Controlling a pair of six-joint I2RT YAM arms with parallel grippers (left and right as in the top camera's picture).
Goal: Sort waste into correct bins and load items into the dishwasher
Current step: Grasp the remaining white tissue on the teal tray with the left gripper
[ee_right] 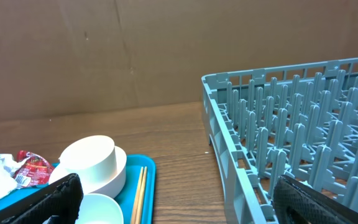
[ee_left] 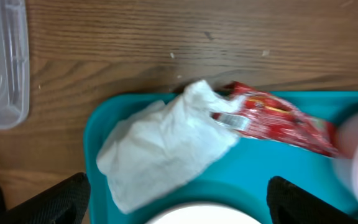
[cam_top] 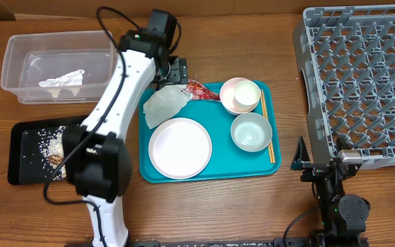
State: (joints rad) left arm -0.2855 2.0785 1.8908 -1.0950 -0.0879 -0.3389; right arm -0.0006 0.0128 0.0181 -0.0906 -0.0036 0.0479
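**Overhead.** Left gripper (cam_top: 175,74) hangs over the upper left corner of the teal tray (cam_top: 218,168), just above a loose napkin (cam_top: 164,106). A red wrapper (cam_top: 201,89) lies beside the napkin and touches its upper right edge. The tub (cam_top: 19,48) in the upper left of the frame holds one paper wad (cam_top: 62,80). The black tray (cam_top: 20,134) at the left carries rice (cam_top: 50,143) and a brown scrap (cam_top: 55,159). Plate (cam_top: 180,147), stacked small bowls (cam_top: 240,95), grey-blue bowl (cam_top: 251,131) and chopsticks (cam_top: 268,130) all sit on the teal tray. The rack (cam_top: 362,75) at the right looks empty. Right gripper (cam_top: 300,163) is parked raised, near the rack's lower left corner.

**Left wrist.** Fingers (ee_left: 48,199) are spread wide at the lower corners, with nothing between them. The napkin fills mid-frame. The wrapper overlaps its right tip.

**Right wrist.** Fingers (ee_right: 42,199) are wide apart and empty. The rack is at the right, the bowls and chopsticks at the lower left.

**Step in hand, my read.** The job now is to take the napkin for the tub.
- Come straight down on its bunched middle, away from the wrapper's end, so that only paper is pinched.
- Keep the tips clear of the tray rim and the plate edge.
- Close fully, since thin paper slips.
- Lift before swinging left.
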